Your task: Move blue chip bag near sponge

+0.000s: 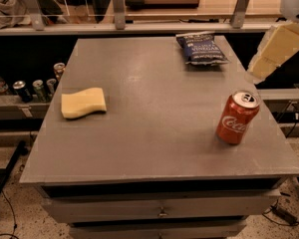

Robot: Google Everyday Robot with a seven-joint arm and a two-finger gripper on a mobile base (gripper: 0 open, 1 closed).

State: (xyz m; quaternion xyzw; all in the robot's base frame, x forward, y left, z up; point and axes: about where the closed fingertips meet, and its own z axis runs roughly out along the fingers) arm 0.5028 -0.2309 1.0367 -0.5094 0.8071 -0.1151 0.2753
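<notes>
The blue chip bag (200, 49) lies flat at the far right of the grey table (154, 133), dark navy with white lettering. The sponge (83, 103) is a pale yellow block lying near the table's left edge, far from the bag. My gripper (270, 58) is cream-coloured and hangs in the air past the table's right edge. It is to the right of the bag, a little nearer the camera, and above the can. It holds nothing that I can see.
A red Coca-Cola can (237, 117) stands upright near the table's right front. Several cans (35, 88) sit on a low shelf left of the table. A rail with posts (118, 6) runs behind the table. Drawers (159, 210) sit below the tabletop.
</notes>
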